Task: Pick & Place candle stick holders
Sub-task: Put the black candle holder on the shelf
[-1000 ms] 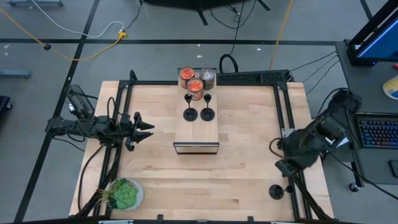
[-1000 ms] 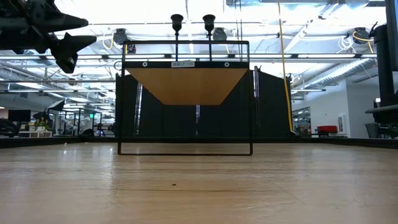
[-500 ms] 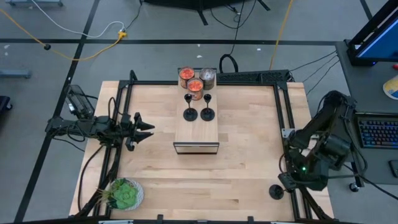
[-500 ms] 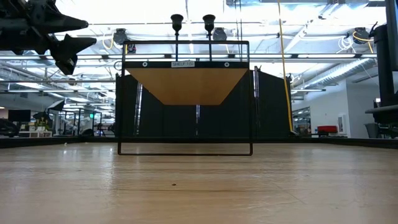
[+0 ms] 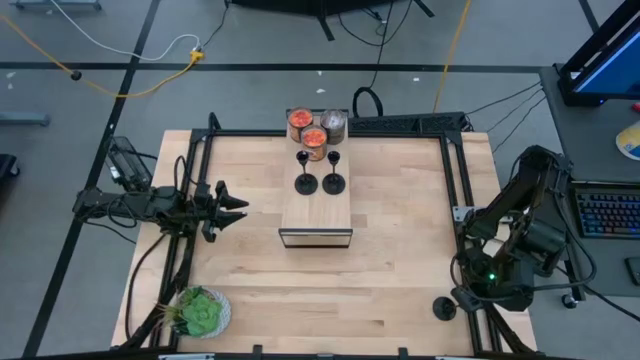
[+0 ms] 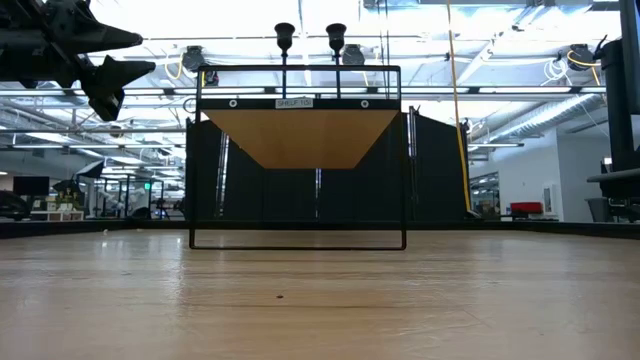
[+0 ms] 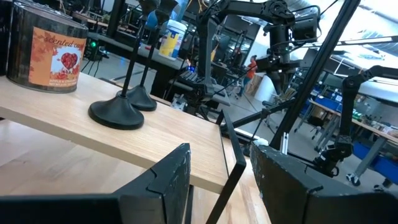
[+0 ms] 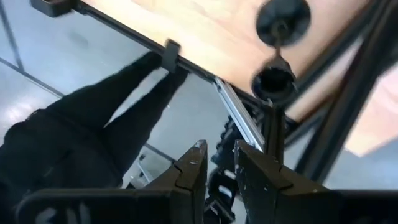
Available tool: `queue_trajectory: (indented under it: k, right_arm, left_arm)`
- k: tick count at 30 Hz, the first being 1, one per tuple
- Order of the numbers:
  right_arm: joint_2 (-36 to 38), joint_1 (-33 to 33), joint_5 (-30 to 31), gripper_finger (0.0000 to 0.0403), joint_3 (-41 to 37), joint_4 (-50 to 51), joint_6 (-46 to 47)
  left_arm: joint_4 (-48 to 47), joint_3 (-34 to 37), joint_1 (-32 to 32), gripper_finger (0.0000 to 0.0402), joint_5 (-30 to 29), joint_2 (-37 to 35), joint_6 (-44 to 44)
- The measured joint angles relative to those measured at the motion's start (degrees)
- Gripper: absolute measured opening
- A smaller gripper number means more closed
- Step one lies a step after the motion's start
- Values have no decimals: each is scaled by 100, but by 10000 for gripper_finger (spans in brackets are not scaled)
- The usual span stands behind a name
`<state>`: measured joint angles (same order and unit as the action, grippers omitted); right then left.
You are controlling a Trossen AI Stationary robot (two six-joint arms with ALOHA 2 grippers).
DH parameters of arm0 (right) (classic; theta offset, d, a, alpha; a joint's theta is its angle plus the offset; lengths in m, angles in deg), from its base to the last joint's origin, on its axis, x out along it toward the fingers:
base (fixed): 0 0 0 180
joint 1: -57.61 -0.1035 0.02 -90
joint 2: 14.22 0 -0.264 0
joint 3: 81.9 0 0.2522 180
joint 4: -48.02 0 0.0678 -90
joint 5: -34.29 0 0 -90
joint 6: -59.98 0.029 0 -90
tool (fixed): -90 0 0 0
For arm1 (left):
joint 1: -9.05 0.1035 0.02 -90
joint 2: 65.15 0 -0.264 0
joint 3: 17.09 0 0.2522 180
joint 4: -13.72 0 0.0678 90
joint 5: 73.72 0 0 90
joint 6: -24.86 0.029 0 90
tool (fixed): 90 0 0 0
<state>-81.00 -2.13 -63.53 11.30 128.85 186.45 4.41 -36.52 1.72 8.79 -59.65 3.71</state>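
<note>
The right hand (image 8: 217, 163) hangs over the near right corner of the surface (image 5: 400, 250), fingers slightly parted with nothing between them. Just beside it a lone candle stick holder (image 5: 443, 307) stands on that corner, untouched. The left hand (image 5: 236, 208) waits at the left edge, released and empty. Two candle stick holders (image 5: 306, 182) stand side by side on the wooden shelf (image 5: 315, 215) at the middle, with three jars (image 5: 312, 138) behind them on its far end.
</note>
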Motion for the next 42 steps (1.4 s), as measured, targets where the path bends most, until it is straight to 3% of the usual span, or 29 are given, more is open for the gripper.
queue_trajectory:
  k: [6,16,24,32,42]
  right_arm:
    - [0,0,-451,73,0,74,446]
    - [2,0,-588,75,-256,117,683]
    - [1,0,-598,125,-679,-437,461]
    - [4,-7,-1045,180,-950,-382,285]
    - [148,-4,-1041,187,-1184,-379,31]
  left_arm:
    - [0,-2,1,175,0,0,4]
    - [0,-2,0,175,-2,0,-35]
    - [2,-4,0,175,-7,0,-35]
    - [4,-4,0,175,-9,0,-49]
    - [4,-4,1,175,-17,0,-37]
